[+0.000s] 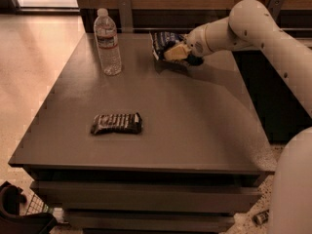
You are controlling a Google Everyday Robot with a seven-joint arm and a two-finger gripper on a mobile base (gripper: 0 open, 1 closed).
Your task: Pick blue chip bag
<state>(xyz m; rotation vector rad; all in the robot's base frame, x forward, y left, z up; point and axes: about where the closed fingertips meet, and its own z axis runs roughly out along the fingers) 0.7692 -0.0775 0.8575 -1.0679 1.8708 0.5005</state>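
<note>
Count on the tabletop [195,126]: three things. We log one blue chip bag [161,38], one water bottle [109,45] and one dark wrapper [117,123]. One arm [253,26], one gripper [175,52].

Blue chip bag: at the far edge of the tabletop, right of centre, well right of the water bottle. We see a shiny dark blue skin, crinkled, with white patches and lettering we cannot read. It looks wider than the bottle. Its right part is hidden behind the gripper. It sits tilted, and a dark band of shadow lies on the tabletop just beneath and in front of it; we take the near edge to be off the surface.

Gripper: reaches in from the right at the far edge, pale yellowish tip pressed onto the bag's right side. We read it as closed on the bag and gripping it.

Water bottle: upright, clear, white cap, paper label round its upper half, far left part of the tabletop, apart from the bag.

Dark wrapper: lying flat, near-left area, dark brown to black with white stripes, well apart from bottle and bag.

Arm: white, coming down from the upper right, elbow high above the tabletop's right edge.
</note>
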